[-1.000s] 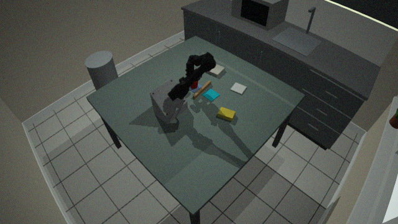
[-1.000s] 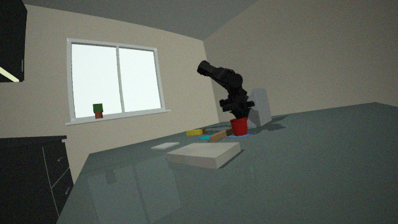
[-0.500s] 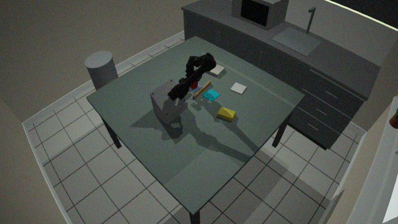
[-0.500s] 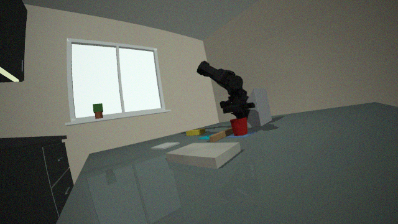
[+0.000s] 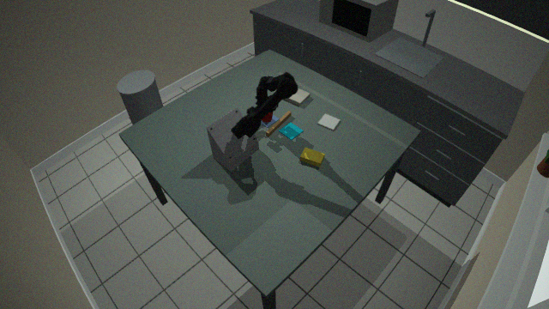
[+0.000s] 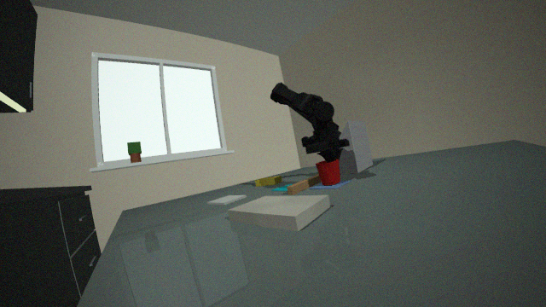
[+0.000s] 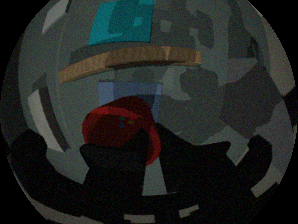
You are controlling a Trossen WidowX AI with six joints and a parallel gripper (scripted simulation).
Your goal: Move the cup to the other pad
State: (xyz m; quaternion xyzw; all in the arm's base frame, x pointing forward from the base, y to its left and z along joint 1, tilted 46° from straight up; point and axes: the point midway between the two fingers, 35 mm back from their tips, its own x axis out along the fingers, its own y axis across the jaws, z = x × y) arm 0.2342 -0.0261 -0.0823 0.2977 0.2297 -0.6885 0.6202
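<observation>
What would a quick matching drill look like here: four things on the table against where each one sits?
Things:
1. red cup
2. wooden bar
3. cyan square pad
4. yellow block

Places:
A. lying between the two pads
B. on the blue pad, gripper shut on its rim
C. beyond the cyan pad, away from the bar
D. across the bar from the cup

Pairs: 1-B, 2-A, 3-D, 4-C

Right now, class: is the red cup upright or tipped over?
Upright. The red cup stands on the blue pad, rim up, the gripper shut on its rim.
</observation>
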